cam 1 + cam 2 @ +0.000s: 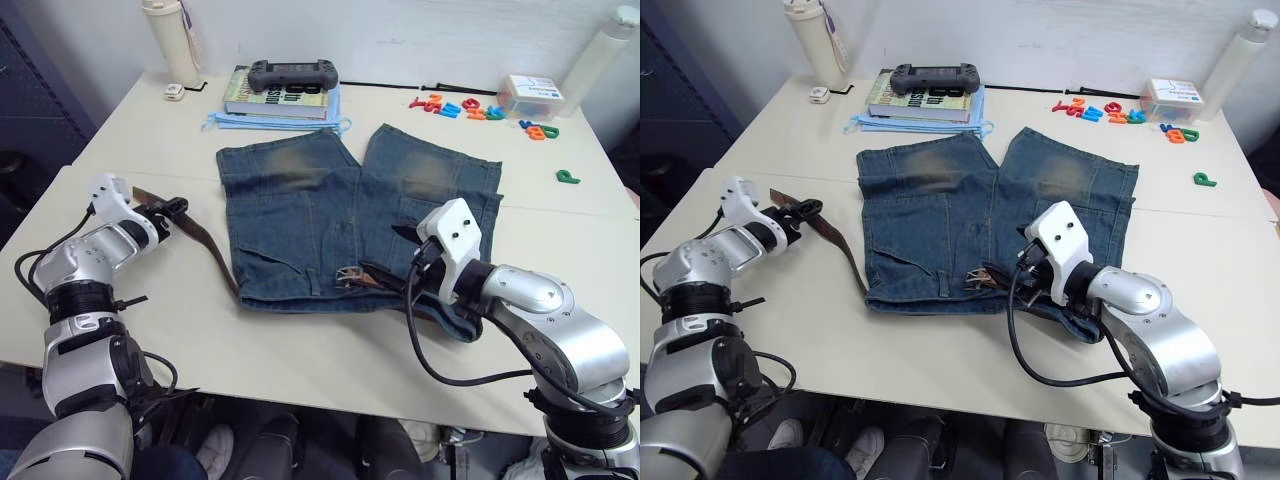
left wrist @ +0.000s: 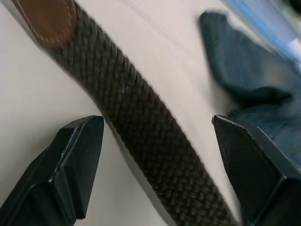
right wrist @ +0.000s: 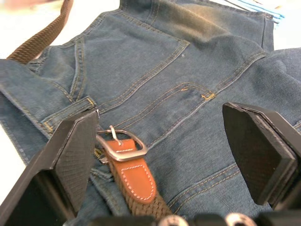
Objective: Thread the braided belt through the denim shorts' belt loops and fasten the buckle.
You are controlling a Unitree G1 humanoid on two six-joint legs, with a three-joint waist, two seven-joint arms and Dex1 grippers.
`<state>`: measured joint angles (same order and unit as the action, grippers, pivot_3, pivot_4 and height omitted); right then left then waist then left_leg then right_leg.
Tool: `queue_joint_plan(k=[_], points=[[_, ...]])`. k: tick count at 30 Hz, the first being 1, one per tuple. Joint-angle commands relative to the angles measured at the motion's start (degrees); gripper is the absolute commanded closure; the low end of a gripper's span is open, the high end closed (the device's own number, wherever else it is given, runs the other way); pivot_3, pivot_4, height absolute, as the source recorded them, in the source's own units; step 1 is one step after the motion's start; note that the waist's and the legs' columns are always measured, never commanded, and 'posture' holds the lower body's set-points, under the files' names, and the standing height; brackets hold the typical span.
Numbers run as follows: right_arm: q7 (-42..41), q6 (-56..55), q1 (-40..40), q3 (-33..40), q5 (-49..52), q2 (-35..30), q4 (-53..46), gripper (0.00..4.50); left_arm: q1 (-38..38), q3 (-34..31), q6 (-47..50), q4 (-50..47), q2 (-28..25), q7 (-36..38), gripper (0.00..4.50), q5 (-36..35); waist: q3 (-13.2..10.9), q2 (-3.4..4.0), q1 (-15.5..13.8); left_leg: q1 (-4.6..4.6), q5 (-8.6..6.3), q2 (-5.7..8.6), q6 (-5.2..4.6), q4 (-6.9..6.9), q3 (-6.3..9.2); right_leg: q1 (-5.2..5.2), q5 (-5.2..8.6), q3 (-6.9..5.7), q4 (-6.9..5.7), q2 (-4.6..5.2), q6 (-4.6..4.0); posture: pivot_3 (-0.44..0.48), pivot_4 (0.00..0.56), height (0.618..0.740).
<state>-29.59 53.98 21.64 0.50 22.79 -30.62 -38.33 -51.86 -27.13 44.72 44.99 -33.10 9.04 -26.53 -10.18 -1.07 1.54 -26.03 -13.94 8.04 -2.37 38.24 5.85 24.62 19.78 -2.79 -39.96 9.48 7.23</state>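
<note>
Two open grippers here, neither holding anything: the left gripper (image 2: 155, 165) straddles the belt (image 1: 212, 250), woven dark-brown braid with a smooth tan stitched tip, running diagonally between its spread fingers on the table left of the shorts (image 1: 340, 215). Right gripper (image 3: 169, 155) is wide over the faded denim waistband, buckle (image 3: 120, 146) just ahead near its left finger, so that arm's closer to it.

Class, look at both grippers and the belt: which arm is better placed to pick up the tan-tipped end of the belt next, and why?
Probably the left. The left gripper is open and straddles the braided belt just behind its tan tip; the right gripper hovers open over the buckle.
</note>
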Motion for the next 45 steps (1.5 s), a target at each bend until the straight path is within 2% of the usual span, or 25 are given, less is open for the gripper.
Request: queue_joint_plan(k=[1, 5, 8, 11, 14, 21, 25, 31, 36, 40, 45], points=[[1.18, 0.1, 0.82, 1.69, 1.61, 0.45, -3.17, 0.02, -1.06, 1.48, -0.26, 4.54, -0.33, -2.64, 0.46, 2.9, 0.0, 0.0, -0.08, 0.06, 0.0, 0.0, 0.0, 0.01, 0.0, -0.01, 0.0, 0.01, 0.02, 0.0, 0.0, 0.0, 0.15, 0.667], [2.75, 0.14, 1.79, 2.03, 2.64, 1.17, -3.58, 0.02, -0.43, 6.18, -0.42, 8.11, -0.06, -1.96, 0.46, 7.08, 0.02, -0.01, -0.04, 0.51, -0.01, 0.02, 0.02, -0.07, -0.12, -0.23, 0.02, 0.19, 0.04, 0.0, 0.02, 0.0, 0.15, 0.667], [3.68, -0.06, 2.03, 1.98, 3.05, 1.5, -3.76, 0.02, -0.98, 7.23, -2.03, 10.2, 0.01, -2.2, 0.46, 8.55, 0.05, 0.01, 0.01, 0.95, -0.09, 0.06, 0.1, -0.13, -0.14, -0.48, 0.16, 0.32, 0.13, -0.03, 0.24, 0.0, 0.15, 0.667], [4.63, -0.2, 2.17, 1.95, 3.38, 1.82, -3.89, 0.02, -1.54, 7.26, -3.78, 12.07, -0.26, -2.32, 0.46, 9.46, 0.12, 0.09, 0.01, 1.0, -0.08, 0.05, 0.14, -0.12, -0.14, -0.49, 0.21, 0.43, 0.09, -0.07, 0.26, 0.0, 0.15, 0.667], [5.3, -0.36, 2.19, 1.99, 3.71, 1.86, -3.99, 0.0, -1.76, 7.63, -4.73, 13.07, -0.63, -1.46, 1.29, 10.09, 0.15, 0.14, 0.02, 1.04, -0.07, 0.05, 0.17, -0.12, -0.15, -0.48, 0.21, 0.51, 0.07, -0.1, 0.26, 0.0, 0.15, 0.667], [5.78, -0.6, 2.69, 2.08, 4.28, 1.32, -3.94, 0.0, -1.24, 5.5, -4.37, 11.33, -1.44, -0.68, 4.42, 8.62, 0.17, 0.09, -0.33, 0.92, -0.11, 0.1, 0.15, -0.11, -0.16, -0.28, 0.21, 0.66, -0.03, -0.11, 0.26, 0.0, 0.15, 0.667], [5.96, -0.35, 3.48, 1.76, 4.52, 1.26, -3.98, 0.0, 1.02, 3.48, -4.88, 3.98, -1.45, 1.81, 4.49, 6.48, 0.18, 0.07, -0.18, 0.89, -0.13, 0.11, 0.13, -0.1, -0.16, -0.26, 0.21, 0.68, -0.02, -0.11, 0.26, 0.0, 0.15, 0.667], [7.83, 0.95, 4.11, 1.59, 5.63, 3.13, -4.43, 0.0, 14.29, 4.05, -12.32, -23.74, 0.58, 7.19, 4.49, 4.76, 0.17, -0.02, -0.03, 0.7, -0.13, 0.11, 0.14, -0.08, -0.16, -0.09, 0.2, 0.74, -0.01, -0.11, 0.25, 0.0, 0.15, 0.667], [11.51, 4.54, 4.6, 3.54, 9.26, 8.02, -3.89, 0.0, 24.51, 11.38, -31.05, -41.36, -0.29, 8.86, 4.49, 15.05, 0.19, -0.1, -0.31, 0.69, -0.13, 0.11, 0.14, -0.05, -0.15, -0.12, 0.2, 0.73, 0.04, -0.09, 0.24, 0.0, 0.15, 0.667], [15.32, 9.28, 5.47, 5.71, 12.81, 13.08, -2.89, 0.0, 27.4, 18.77, -44.72, -45.56, -3.69, 9.54, 4.49, 26.52, 0.2, -0.1, -0.64, 0.7, -0.15, 0.11, 0.15, -0.06, -0.17, -0.13, 0.2, 0.73, 0.08, -0.1, 0.24, 0.0, 0.15, 0.667], [21.76, 16.02, 8.49, 11.16, 23.88, 24.92, -3.35, 0.0, 26.26, 27.61, -54.8, -46.72, -7.3, 10.76, 4.49, 38.32, 0.17, -0.04, -0.55, 0.72, -0.16, 0.1, 0.17, -0.14, -0.19, -0.07, 0.21, 0.81, 0.01, -0.12, 0.21, 0.0, 0.15, 0.667]])
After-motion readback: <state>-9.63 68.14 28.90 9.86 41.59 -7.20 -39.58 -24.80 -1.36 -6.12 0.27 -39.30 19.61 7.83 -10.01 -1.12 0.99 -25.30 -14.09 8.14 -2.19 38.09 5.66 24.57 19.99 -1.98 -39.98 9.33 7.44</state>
